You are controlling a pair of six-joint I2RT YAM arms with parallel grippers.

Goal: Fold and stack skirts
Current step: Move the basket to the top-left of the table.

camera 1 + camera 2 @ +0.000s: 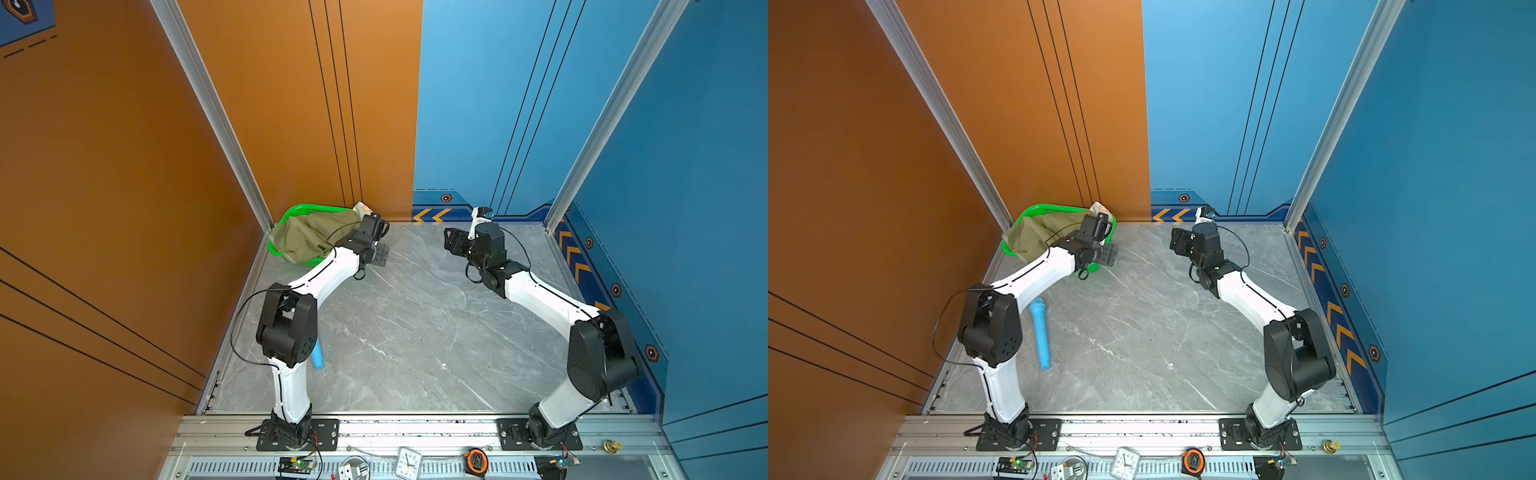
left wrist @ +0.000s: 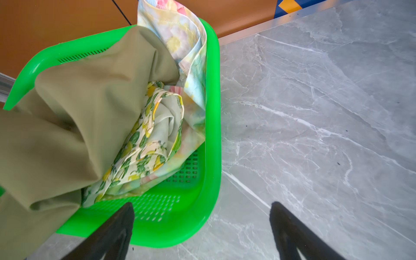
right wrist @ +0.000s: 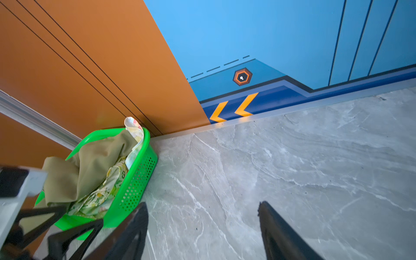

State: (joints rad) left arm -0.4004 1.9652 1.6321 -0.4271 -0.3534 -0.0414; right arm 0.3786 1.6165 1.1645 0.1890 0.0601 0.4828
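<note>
Three skirts, all bunched in a green basket [image 2: 212, 108] at the far left corner of the grey worktop [image 1: 415, 332]. On top and spilling over the rim, the olive skirt [image 2: 78, 112]; crumpled beneath it, the lemon skirt [image 2: 144, 144]; upright against the basket wall beside the bare worktop, the pastel floral skirt [image 2: 180, 40].

Just beside the basket, the left hand [image 2: 201, 204], fingers [image 2: 117, 225] spread wide, nothing held. Cloth close ahead of it and toward its left.

Well apart across the worktop, the right hand [image 3: 202, 203], likewise spread and empty, facing the basket. Nearer by far: the left. Probably easiest to pinch first, the lemon skirt's exposed folds.
</note>
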